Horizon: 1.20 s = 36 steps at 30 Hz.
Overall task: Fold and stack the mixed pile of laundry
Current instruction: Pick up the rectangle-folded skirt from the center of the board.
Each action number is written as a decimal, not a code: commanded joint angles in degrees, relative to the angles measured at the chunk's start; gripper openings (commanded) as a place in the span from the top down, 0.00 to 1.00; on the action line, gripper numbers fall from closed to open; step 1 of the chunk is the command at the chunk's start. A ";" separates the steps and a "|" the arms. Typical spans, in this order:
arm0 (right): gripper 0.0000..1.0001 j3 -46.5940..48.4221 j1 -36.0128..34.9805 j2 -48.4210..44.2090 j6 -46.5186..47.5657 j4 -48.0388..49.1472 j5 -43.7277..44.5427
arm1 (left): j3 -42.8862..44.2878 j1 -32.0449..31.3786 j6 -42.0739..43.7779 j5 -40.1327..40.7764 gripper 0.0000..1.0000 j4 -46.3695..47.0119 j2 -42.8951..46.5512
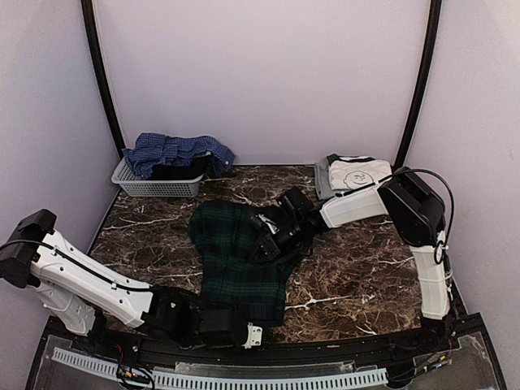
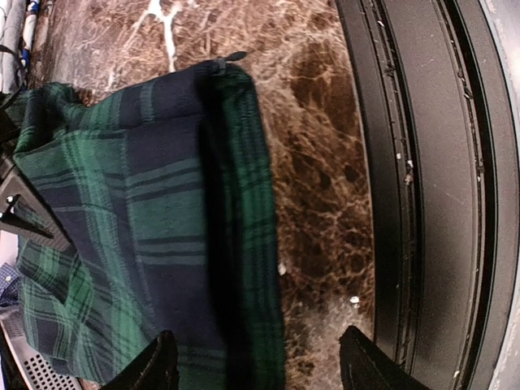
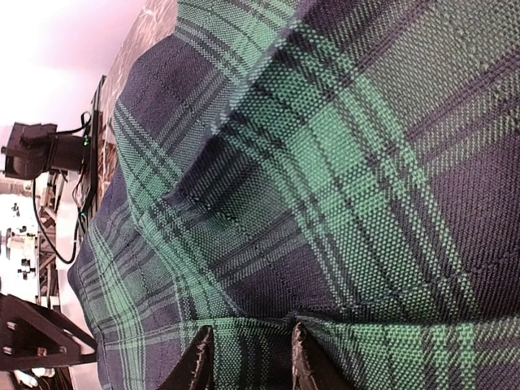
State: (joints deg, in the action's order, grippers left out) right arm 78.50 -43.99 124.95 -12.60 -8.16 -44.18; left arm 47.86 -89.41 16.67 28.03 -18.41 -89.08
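Flannel-looking tartan shirt [image 1: 240, 252] sprawls mid table [image 1: 349, 268]. Seems light, floppy and not slippery. The right gripper [image 3: 253, 361] pinches a tuck of it. The left gripper [image 2: 260, 366] has jaws spread wide at the near hem, and I'd grab that corner.

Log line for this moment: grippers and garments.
dark green tartan shirt: mid-table | left gripper: open at its near edge | right gripper: shut on it | white tee: folded, far right | blue checked shirt: on grey slatted basket
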 commanded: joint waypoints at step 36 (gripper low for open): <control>0.70 -9.73 -2.42 -6.33 7.20 -8.51 4.45 | 7.74 1.13 3.74 -0.87 1.00 -7.80 6.54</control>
State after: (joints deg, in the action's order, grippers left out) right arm 72.58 -45.32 120.46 -7.55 -7.79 -42.50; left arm 50.28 -89.12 21.17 38.65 -15.53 -90.91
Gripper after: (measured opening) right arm 0.291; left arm 0.022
